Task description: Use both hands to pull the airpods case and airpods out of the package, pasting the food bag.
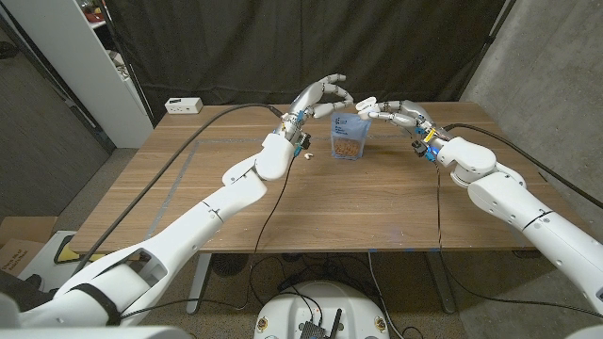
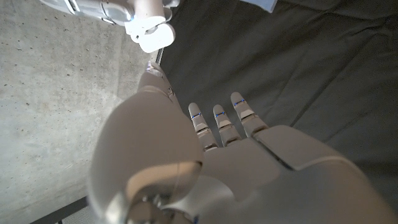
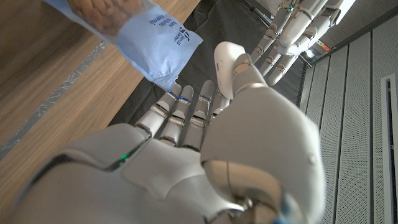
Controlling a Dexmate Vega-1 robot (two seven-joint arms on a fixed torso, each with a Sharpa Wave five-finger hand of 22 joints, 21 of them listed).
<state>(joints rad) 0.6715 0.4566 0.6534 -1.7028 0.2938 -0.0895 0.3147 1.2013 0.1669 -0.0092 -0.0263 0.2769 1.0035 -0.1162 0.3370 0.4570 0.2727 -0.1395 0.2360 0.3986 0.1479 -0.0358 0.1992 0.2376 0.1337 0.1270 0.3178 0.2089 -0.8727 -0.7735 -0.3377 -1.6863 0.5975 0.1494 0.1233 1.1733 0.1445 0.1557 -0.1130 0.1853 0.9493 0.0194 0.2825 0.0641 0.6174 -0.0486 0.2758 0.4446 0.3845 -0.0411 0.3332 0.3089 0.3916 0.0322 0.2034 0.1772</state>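
Fingers, left hand (image 1: pixel 322 96): curled above the bag's top, nothing visibly pinched; grip on it cannot tell.
Fingers, right hand (image 1: pixel 391 110): at the bag's top corner; contact unclear.
Food bag (image 1: pixel 349 137): upright on tabletop (image 1: pixel 311 207), between both hands' fingers.

Even overhead light; soft shadows

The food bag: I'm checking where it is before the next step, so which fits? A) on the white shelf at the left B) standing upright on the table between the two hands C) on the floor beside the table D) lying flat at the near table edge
B: in the head view the food bag stands upright on the table, with the left hand and right hand at its top.
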